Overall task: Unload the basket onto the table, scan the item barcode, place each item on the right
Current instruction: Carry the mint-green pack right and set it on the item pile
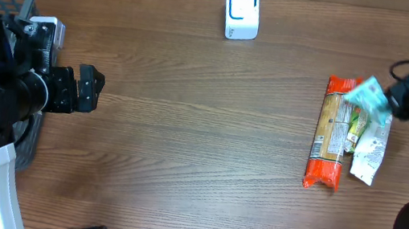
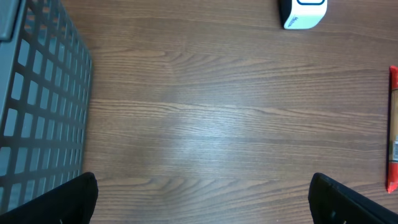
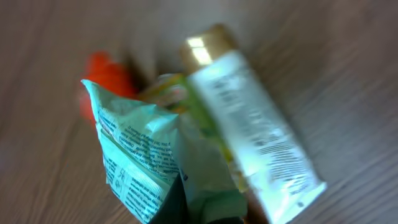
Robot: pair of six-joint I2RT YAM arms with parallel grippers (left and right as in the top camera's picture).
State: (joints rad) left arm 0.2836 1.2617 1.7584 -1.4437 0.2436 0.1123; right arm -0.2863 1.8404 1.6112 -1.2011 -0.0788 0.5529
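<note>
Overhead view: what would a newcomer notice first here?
The teal packet pinched in the right fingers, at the right edge by an orange pack and a white pouch. Next, the white scanner at top centre, far from the open left fingers.

The overhead camera looks straight down on the table [image 1: 183, 152] from high up, taking in its far edge and both arms at the left and right edges. The left wrist camera sits lower, over the table's left side, and faces down. The left gripper [image 2: 204, 190] frames the bottom corners of its picture. With the overhead view it shares the basket [image 2: 37, 112], the white scanner [image 2: 303, 12] by the far edge and the red packet [image 2: 393, 124]. The right wrist camera sits very near the teal packet [image 3: 137, 155], blurred, looking down near the right edge, a spot the overhead view also covers.
</note>
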